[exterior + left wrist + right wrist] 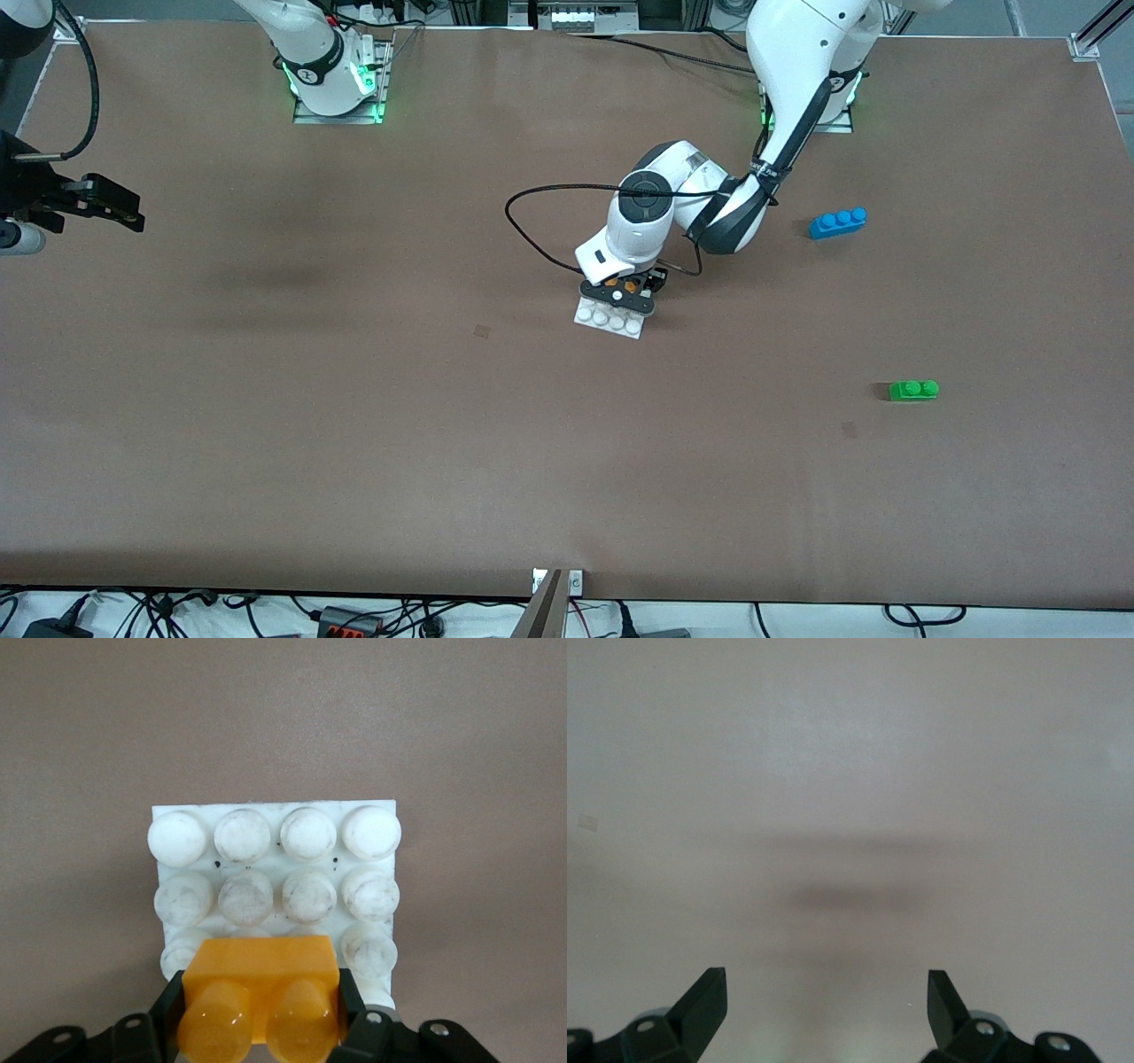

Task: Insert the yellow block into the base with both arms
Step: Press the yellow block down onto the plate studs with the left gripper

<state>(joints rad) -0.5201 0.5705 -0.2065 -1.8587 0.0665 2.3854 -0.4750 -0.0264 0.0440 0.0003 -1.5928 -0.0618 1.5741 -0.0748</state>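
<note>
The yellow block (pixel 261 970) is clamped between my left gripper's (pixel 261 994) fingers (pixel 173 1001), studs toward the wrist camera. It is low over the white base (pixel 275 859), covering the middle of the stud row closest to the gripper; I cannot tell whether it touches. In the front view the left gripper (pixel 620 292) with the yellow block (pixel 628 286) is over the base (pixel 609 321) at mid-table. My right gripper (pixel 97 202) waits high at the right arm's end of the table, open and empty, with bare table under it in the right wrist view (pixel 826 992).
A blue three-stud brick (pixel 838 222) and a green two-stud brick (pixel 913 390) lie toward the left arm's end of the table, the green one nearer the front camera. A black cable (pixel 532 221) loops beside the left wrist.
</note>
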